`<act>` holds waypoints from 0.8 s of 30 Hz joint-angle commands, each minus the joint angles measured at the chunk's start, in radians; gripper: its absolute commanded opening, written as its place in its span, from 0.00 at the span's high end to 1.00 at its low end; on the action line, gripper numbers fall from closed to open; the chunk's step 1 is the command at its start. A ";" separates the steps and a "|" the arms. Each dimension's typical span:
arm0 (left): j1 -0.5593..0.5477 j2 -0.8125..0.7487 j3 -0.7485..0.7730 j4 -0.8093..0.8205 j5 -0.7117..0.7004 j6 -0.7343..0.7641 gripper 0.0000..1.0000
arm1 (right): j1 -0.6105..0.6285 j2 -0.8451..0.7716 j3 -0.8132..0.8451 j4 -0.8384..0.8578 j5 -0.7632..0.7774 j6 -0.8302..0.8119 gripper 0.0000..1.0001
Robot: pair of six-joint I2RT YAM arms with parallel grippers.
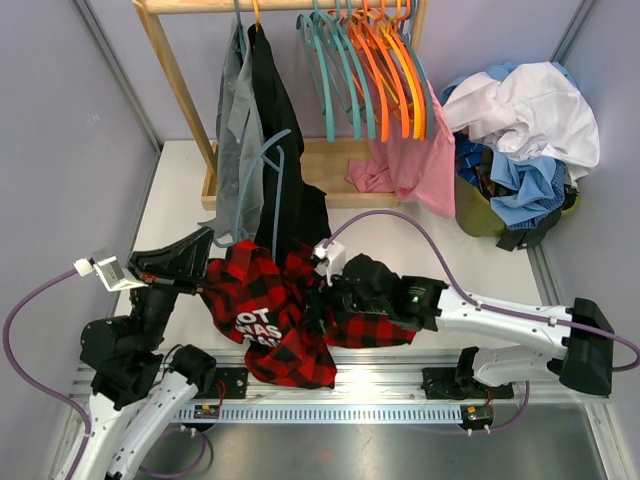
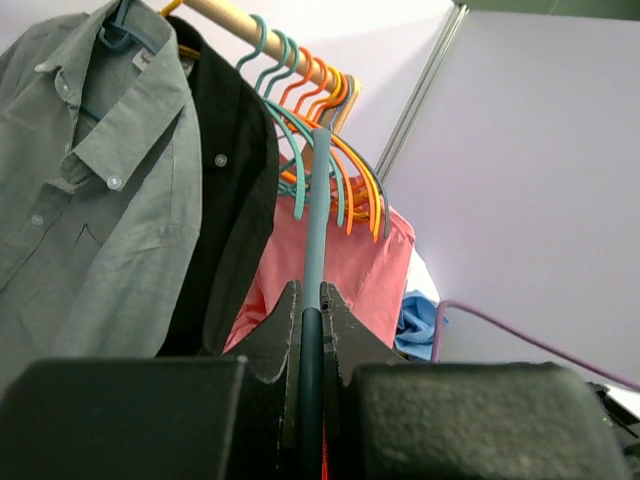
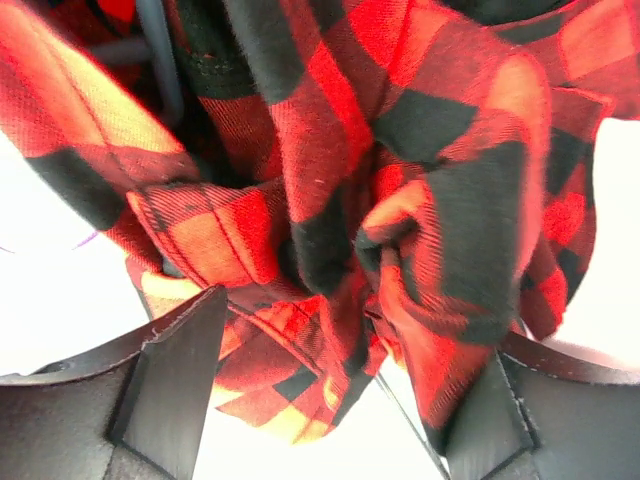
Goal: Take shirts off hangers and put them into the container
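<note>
Although the overhead view leaves both grips unclear, the wrist cameras settle them: the left gripper (image 2: 311, 300) is clamped on one teal hanger (image 2: 316, 220), and the right gripper (image 3: 355, 335) has its fingers spread apart with bunched cloth of the plaid shirt (image 1: 270, 315) between them. That shirt hangs above the table (image 1: 180, 180) between the arms. More than three shirts show in all, counting one grey shirt (image 1: 235, 150) and one black shirt (image 1: 275, 110) on the rail (image 1: 200, 5), and one container (image 1: 478, 217) stands far right, heaped with clothes.
</note>
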 commanded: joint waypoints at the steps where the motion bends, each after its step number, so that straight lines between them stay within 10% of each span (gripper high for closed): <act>1: -0.001 -0.010 0.079 -0.103 -0.014 -0.005 1.00 | 0.011 -0.088 0.069 -0.056 0.063 -0.040 0.17; 9: -0.001 -0.018 0.091 -0.328 0.054 -0.072 1.00 | 0.017 -0.225 0.146 -0.128 -0.013 -0.098 0.18; 24: -0.001 0.019 -0.005 -0.236 0.186 -0.184 1.00 | 0.035 -0.101 0.250 -0.052 -0.098 -0.152 0.30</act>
